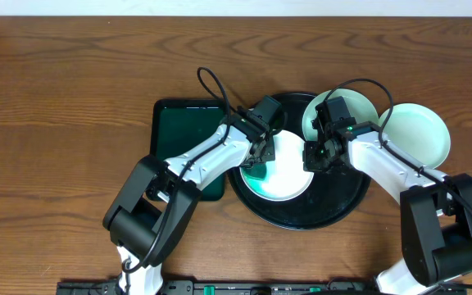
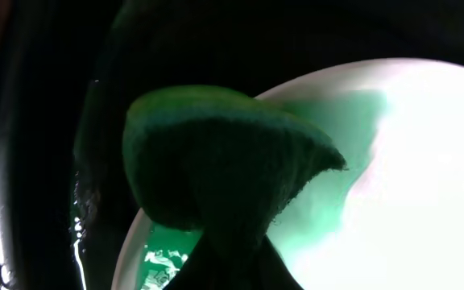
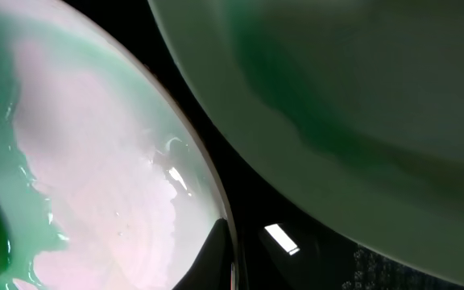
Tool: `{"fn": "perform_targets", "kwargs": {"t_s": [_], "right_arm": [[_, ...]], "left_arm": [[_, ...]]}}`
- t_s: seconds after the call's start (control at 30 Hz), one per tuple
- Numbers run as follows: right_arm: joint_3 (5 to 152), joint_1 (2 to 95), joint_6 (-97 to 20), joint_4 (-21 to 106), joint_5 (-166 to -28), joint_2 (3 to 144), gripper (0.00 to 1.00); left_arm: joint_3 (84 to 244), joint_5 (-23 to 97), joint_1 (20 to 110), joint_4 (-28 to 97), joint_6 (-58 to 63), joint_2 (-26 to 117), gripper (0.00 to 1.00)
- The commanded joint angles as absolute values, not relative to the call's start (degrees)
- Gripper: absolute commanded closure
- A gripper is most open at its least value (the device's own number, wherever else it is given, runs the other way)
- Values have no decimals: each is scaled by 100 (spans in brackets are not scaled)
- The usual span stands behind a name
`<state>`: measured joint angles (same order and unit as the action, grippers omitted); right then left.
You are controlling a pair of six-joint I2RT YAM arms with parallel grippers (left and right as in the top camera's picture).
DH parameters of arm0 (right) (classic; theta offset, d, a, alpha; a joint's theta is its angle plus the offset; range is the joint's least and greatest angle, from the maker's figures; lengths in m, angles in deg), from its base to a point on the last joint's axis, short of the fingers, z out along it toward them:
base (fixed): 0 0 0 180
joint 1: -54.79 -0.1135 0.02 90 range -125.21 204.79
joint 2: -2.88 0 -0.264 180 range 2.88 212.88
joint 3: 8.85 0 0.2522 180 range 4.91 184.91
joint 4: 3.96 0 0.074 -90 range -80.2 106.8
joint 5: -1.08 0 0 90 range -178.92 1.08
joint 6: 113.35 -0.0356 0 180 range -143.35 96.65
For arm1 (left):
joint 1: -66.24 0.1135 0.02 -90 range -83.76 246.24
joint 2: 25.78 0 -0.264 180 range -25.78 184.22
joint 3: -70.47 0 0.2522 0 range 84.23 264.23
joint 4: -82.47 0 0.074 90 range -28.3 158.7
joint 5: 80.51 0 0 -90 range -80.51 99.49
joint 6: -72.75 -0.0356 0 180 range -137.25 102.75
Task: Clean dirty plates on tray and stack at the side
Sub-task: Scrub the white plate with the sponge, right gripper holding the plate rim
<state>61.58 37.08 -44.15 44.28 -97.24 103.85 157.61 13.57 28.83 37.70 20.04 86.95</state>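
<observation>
The tray (image 1: 301,215) sits at frame centre, and the plate (image 1: 289,176) I am wiping lies in it. My left gripper (image 1: 260,156) pinches a sponge (image 2: 216,153) over the plate's left part. I should sweep across the green smear with light pressure. My right gripper (image 1: 314,156) is at the plate's right rim; I cannot tell whether it clamps. A second plate (image 1: 359,102), upper right, crowds that arm. A third plate (image 1: 420,135) lies right of the tray.
</observation>
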Motion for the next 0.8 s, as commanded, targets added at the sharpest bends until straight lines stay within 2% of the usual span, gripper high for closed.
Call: {"fn": "perform_targets", "kwargs": {"t_s": [0.0,0.27,0.6,0.77], "right_arm": [[6072,3509,-4231,4336,-9691,10356,99],[6072,3336,-4150,4283,-9689,10356,99],[6070,3336,-4148,4277,-9689,10356,99],[6070,3336,-4148,4277,-9689,10356,99]], "left_arm": [[15571,1997,2756,3807,1559,9219,93],[15597,2858,2614,4015,925,9180,93],[15632,2852,2614,4017,647,8129,93],[15632,2485,2612,4010,654,7488,93]]}}
